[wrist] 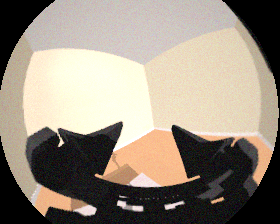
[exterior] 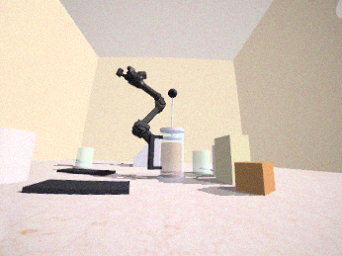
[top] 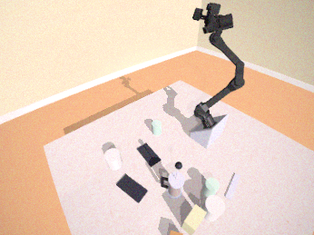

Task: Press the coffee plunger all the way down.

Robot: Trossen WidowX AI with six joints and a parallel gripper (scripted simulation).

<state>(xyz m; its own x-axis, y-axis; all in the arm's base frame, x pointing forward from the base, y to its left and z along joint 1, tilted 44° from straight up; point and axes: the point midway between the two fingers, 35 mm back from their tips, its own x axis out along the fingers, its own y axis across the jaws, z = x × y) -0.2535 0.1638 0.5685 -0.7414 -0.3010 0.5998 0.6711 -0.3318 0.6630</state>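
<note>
Arm [top: 231, 80] reared high above its wedge-shaped base [top: 210, 130], elbow bent, wrist lifted well over the table [top: 91, 164]. Gripper [wrist: 146, 136] spread wide, nothing between the fingers, only wall and floor visible through the gap in the wrist view. Same gripper [exterior: 120, 72] seen from the exterior camera pointing away to the left, far above and behind the press.

French press [exterior: 171, 154] stood upright near the middle of the table, tan fill in the glass, pale lid on top, dark handle on its left side. Plunger knob [exterior: 172, 93] still raised on its thin rod, well clear of the lid, untouched. From above, knob [top: 178, 165] seen just over the press body [top: 175, 182].

Around the press: mint cup [top: 156, 127] toward the base, white cup [top: 113, 159] to the left, two dark flat slabs [top: 132, 187] nearby, another mint cup [exterior: 202, 161] just beside the press, an orange block [exterior: 254, 177] at front right, a pale upright box [exterior: 223, 159] behind it
</note>
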